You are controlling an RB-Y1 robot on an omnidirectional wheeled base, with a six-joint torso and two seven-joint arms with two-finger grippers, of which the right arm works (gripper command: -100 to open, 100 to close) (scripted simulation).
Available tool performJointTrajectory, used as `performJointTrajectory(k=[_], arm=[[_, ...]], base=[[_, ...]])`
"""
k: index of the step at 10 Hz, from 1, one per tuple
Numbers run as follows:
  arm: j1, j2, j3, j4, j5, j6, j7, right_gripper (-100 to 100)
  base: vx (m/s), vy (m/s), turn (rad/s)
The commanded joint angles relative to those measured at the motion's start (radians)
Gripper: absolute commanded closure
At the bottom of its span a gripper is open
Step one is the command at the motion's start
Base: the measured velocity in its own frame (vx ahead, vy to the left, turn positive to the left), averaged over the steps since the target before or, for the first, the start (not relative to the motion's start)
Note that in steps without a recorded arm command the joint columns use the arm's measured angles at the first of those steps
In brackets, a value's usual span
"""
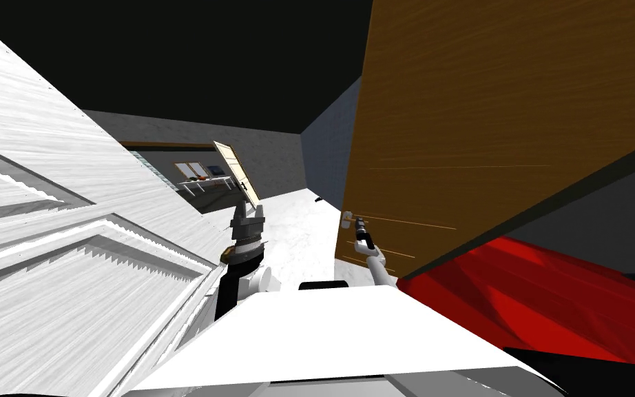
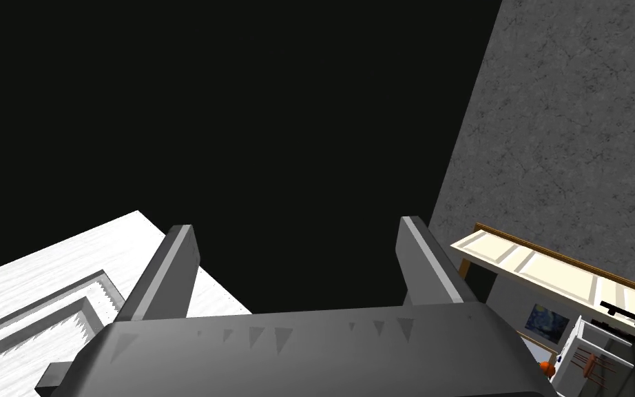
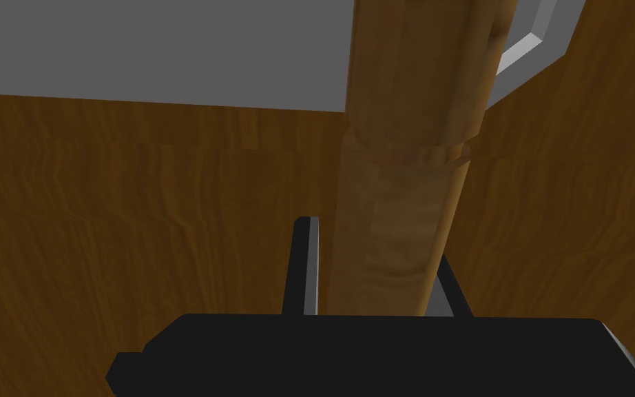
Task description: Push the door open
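currently the right gripper [image 3: 377,251] is seen open around a brown wooden cylindrical handle [image 3: 399,193], with its thin grey fingers [image 3: 307,269] apart on the handle's opposite sides. the handle is carried by the tall brown wood-grained door [image 1: 488,117], whose face lies directly behind the fingers. in the head view this door is seen on the robot's right, with the right gripper at its near edge, and a red surface [image 1: 557,303] is shown below its lower edge. the left gripper [image 2: 295,227] is held with its fingers wide apart, one of them next to a white panelled door [image 1: 68,276] on the robot's left. between the two doors a pale floor [image 1: 295,227] is seen running towards a grey wall [image 2: 571,124], with a black area [image 1: 206,55] above it.
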Motion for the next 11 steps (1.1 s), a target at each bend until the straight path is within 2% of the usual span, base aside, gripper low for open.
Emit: performJointTrajectory(k=[1,5,9,10,11], arm=[[0.004,0.002,-0.030,-0.025,-0.002,0.005,0.013,100],[0.003,0.029,-0.078,-0.031,-0.007,0.005,0.035,100],[0.002,0.058,-0.114,-0.035,-0.010,0.005,0.051,100],[0.002,0.062,-0.117,-0.035,-0.010,0.005,0.053,100],[0.008,0.055,-0.120,-0.034,-0.011,0.005,0.051,100]], base=[[0.161,0.078,-0.092],[0.192,0.085,-0.099],[0.187,0.056,-0.076],[0.174,0.058,-0.060],[0.073,0.014,-0.045]])
